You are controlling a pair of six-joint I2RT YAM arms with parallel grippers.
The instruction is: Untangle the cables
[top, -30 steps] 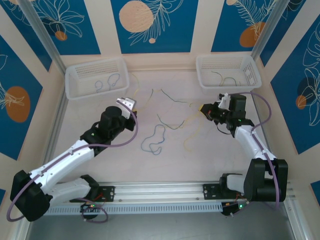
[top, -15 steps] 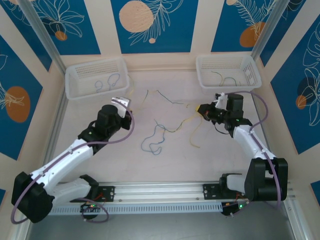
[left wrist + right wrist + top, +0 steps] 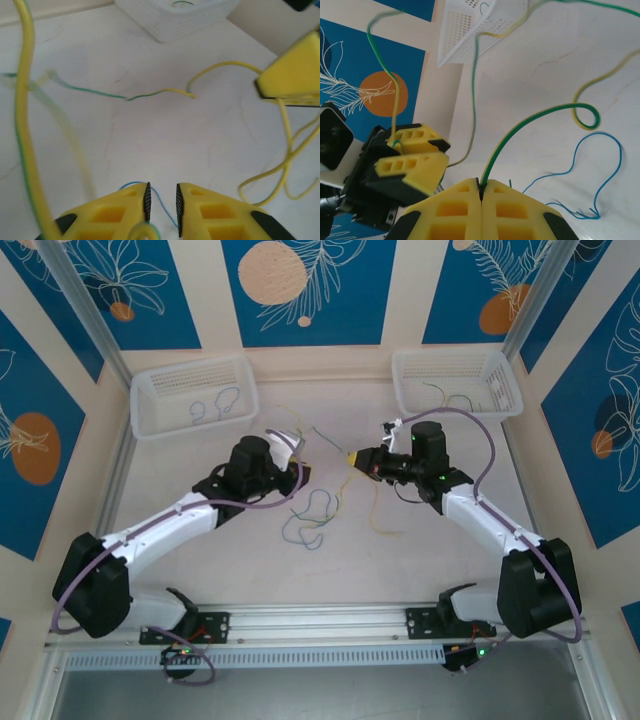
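My right gripper (image 3: 352,456) (image 3: 481,182) is shut on one end of a green-and-yellow cable (image 3: 530,120), which arcs up and away from its tips. The same kind of cable (image 3: 22,100) runs up past my left gripper (image 3: 293,452) (image 3: 161,187) and curls at the root of its jaws. Those jaws stand narrowly apart, with bare table and a blue cable (image 3: 160,205) showing through the gap. The two grippers face each other closely above the table's middle. The blue cable (image 3: 305,523) lies looped below them. A pale yellow cable (image 3: 380,505) lies under the right gripper.
A white basket (image 3: 190,365) at the back left holds blue wires. Another white basket (image 3: 450,353) at the back right holds green and yellow wires. The aluminium rail (image 3: 320,625) with both arm bases runs along the near edge.
Both grippers have swung inward toward each other over the table's middle. The green-and-yellow cable, stretched between them before, now hangs slack.
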